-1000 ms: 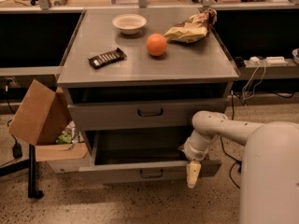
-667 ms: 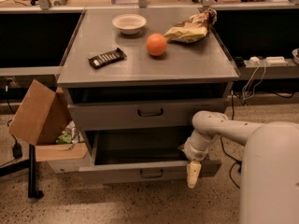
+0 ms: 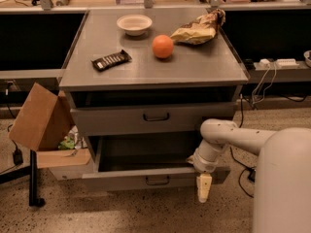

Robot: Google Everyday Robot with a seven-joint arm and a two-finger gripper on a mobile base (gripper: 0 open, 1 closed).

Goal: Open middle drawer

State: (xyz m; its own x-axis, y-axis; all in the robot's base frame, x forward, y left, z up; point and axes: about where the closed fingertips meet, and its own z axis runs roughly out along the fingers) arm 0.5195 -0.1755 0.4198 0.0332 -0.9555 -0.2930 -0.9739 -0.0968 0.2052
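The middle drawer (image 3: 121, 181) stands pulled well out from the grey cabinet (image 3: 194, 69), low and close to the speckled floor. Its shallow tray lies open to view, and its small dark loop handle (image 3: 158, 180) sits at the centre of the flat front. The gripper (image 3: 204, 188) is at the right end of that front, well to the right of the handle. It hangs straight down, pale and cream-coloured, and its tip dips below the front's lower edge. Is it touching the metal? Cannot tell from here, and whether it is spread or closed cannot be made out either, since it shows as one pale block.

The white arm (image 3: 233, 135) comes in from the right and bends down over the drawer's right front corner. The robot's bulky white body (image 3: 284, 178) fills the lower right.

Above, the upper drawer (image 3: 112, 120) has its front set further back, with its own handle (image 3: 156, 116) at centre and a dark gap under the cabinet top.

On top, well away from the action, are a white bowl (image 3: 134, 23), an orange (image 3: 163, 46), a crumpled snack bag (image 3: 198, 29) and a dark wrapped bar (image 3: 111, 60). A cardboard box (image 3: 41, 118) tilts against the cabinet's left side.
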